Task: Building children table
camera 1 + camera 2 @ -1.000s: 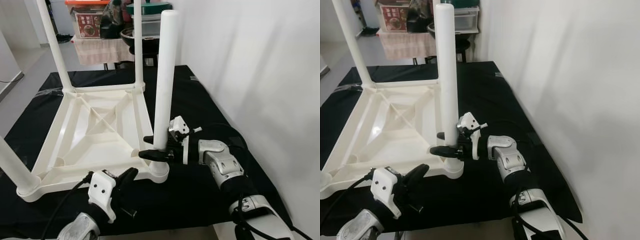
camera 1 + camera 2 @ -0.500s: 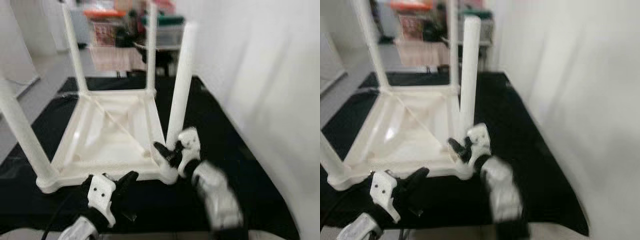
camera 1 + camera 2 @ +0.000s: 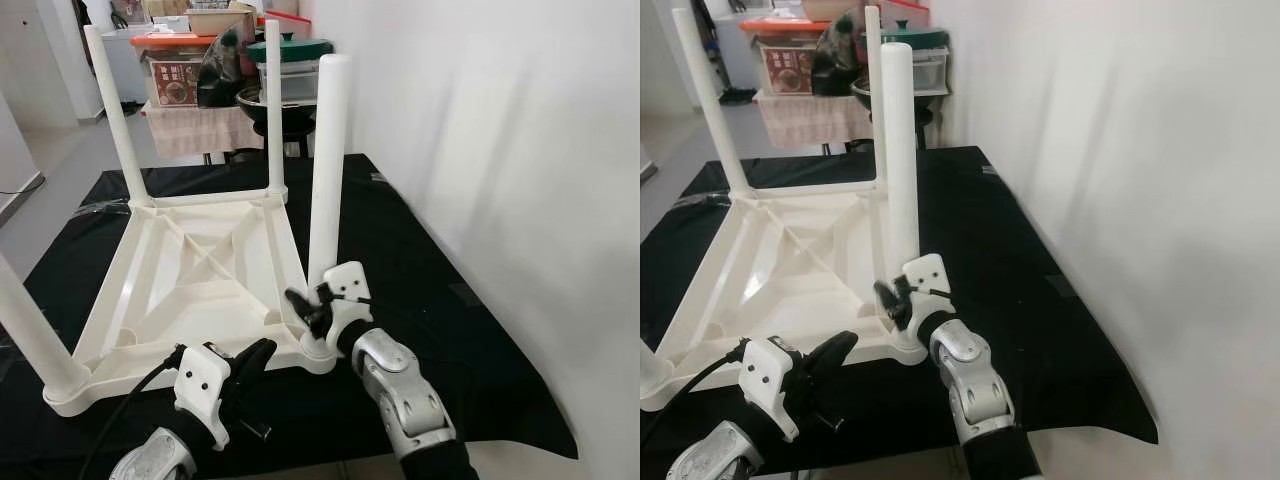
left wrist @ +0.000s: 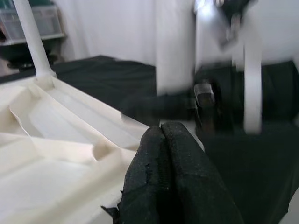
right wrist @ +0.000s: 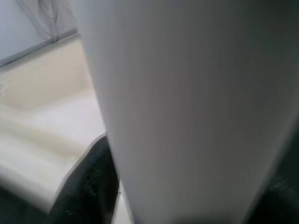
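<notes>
The right claw (image 3: pixel 308 305) is clamped on the base of the near leg (image 3: pixel 327 170), which stands upright in the corner socket of the upturned table (image 3: pixel 190 270). The left claw (image 3: pixel 250 358), pressed closed and empty, is held just before that table's front edge, farther from the leg.

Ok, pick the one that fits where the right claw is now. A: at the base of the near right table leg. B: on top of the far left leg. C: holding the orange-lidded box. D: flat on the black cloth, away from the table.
A: the right claw sits against the bottom of the near right leg of the upturned white table, just above its corner socket.
</notes>
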You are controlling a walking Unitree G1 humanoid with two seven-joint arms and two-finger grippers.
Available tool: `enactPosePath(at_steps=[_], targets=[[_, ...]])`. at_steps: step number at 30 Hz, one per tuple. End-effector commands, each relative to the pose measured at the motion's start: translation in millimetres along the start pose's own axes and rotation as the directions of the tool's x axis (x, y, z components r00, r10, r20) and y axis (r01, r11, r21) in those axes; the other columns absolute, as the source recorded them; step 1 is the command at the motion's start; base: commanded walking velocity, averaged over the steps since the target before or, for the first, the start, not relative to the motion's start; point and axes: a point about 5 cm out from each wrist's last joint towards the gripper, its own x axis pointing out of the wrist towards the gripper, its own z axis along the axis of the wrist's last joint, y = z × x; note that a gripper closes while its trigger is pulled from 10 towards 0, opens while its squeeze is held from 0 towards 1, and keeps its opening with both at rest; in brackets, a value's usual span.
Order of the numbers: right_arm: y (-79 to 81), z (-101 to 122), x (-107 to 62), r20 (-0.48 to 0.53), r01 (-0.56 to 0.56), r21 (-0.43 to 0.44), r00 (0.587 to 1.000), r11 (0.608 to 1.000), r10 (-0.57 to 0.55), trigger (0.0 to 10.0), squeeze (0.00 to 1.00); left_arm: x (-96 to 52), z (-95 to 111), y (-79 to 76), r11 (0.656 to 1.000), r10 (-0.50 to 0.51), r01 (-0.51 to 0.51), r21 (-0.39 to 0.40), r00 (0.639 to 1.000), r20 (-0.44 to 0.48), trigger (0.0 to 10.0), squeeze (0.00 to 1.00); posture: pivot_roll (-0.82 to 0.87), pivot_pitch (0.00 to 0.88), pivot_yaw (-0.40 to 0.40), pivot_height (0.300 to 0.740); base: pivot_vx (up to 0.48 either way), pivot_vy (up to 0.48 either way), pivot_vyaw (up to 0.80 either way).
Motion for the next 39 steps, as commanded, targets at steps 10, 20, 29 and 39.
enactPosePath(at_steps=[10,20,29,39], targets=[[-40.9,32,-9.3,-0.11,-0.562,-0.2,0.827,0.802,0.552,10.0,0.0,1.7,-3,-3.7,1.0,0.0,0.0,-0.014,1.0,-0.008,10.0,0.0,0.08,0.0,-0.03,0.74,0.0,0.0,0.0],[-53.5,53,3.6,-0.115,-0.579,-0.186,0.815,0.794,0.567,10.0,0.0,1.5,0,0.0,1.0,0.017,-0.017,-0.006,1.0,0.0,10.0,0.0,0.09,0.0,-0.032,0.74,0.0,0.0,0.0],[-73.4,50,-14.2,-0.053,-0.605,-0.145,0.795,0.783,0.604,0.0,0.0,2.4,0,-0.5,1.0,0.01,-0.01,-0.006,1.0,0.0,10.0,0.0,0.06,0.0,-0.022,0.74,0.0,0.0,0.0],[-50.0,-38,-41.3,-0.104,0.138,0.026,0.985,0.99,-0.135,0.0,0.0,-1.7,-3,-3.4,1.0,-0.022,0.022,-0.02,1.0,-0.019,10.0,0.0,0.05,0.0,0.002,0.74,0.0,0.0,0.0]])
